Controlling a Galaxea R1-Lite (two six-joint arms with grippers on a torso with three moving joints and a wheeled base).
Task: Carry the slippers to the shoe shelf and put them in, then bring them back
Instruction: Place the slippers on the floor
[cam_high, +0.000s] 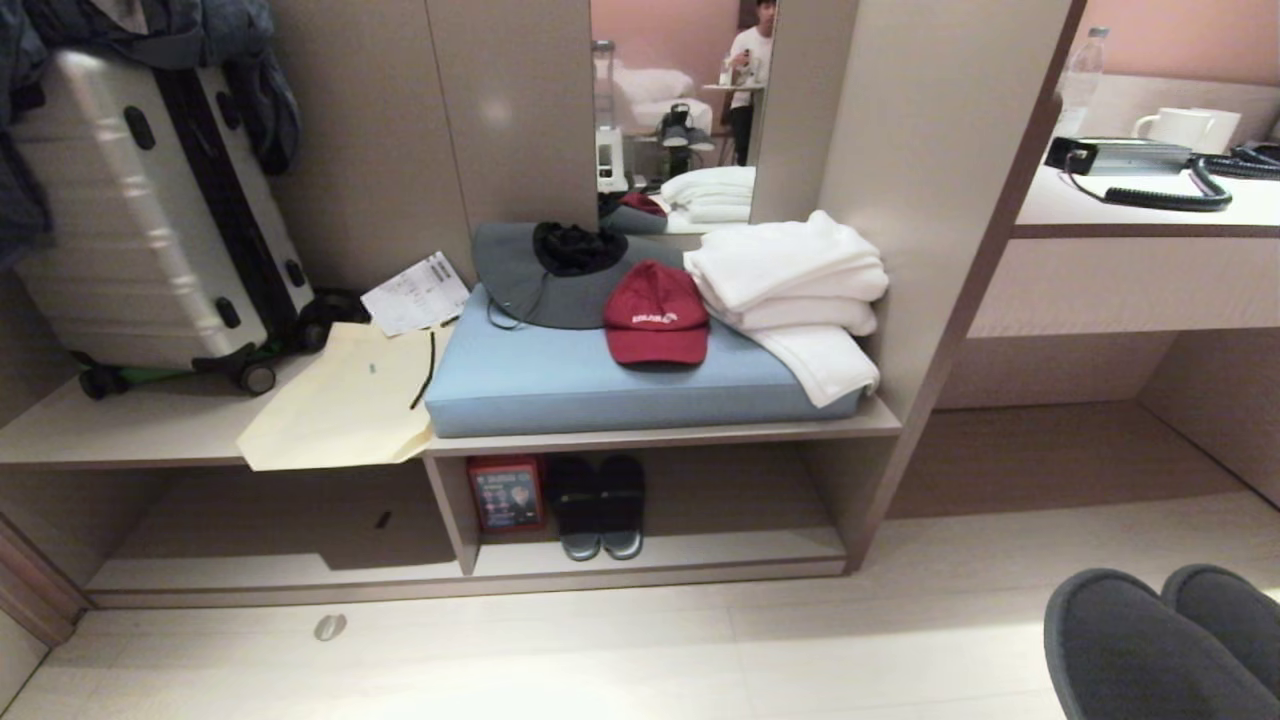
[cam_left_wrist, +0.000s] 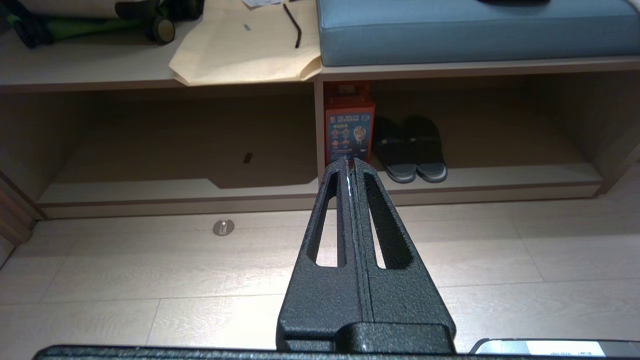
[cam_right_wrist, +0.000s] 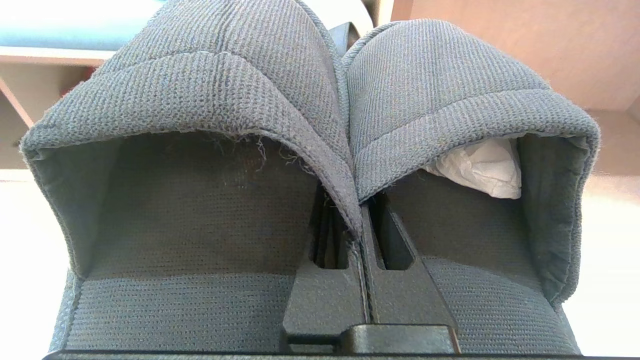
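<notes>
Nearest, the right gripper (cam_right_wrist: 361, 220) has its jaws pinched on the inner edges of two grey-blue slippers (cam_right_wrist: 320, 125), held side by side above the floor (cam_high: 700, 660). Beside it, the left gripper (cam_left_wrist: 351, 167) hangs with jaws pressed together, empty. Farther off, the shoe shelf (cam_high: 700, 560) holds one dark pair of sandals (cam_high: 596, 505) and one red box (cam_high: 507, 493).

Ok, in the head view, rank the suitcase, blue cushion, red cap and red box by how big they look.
1. Suitcase and blue cushion: they look alike in spread, so I leave them unranked.
2. Red cap.
3. Red box: smallest, though it sits deeper in the shoe shelf.
</notes>
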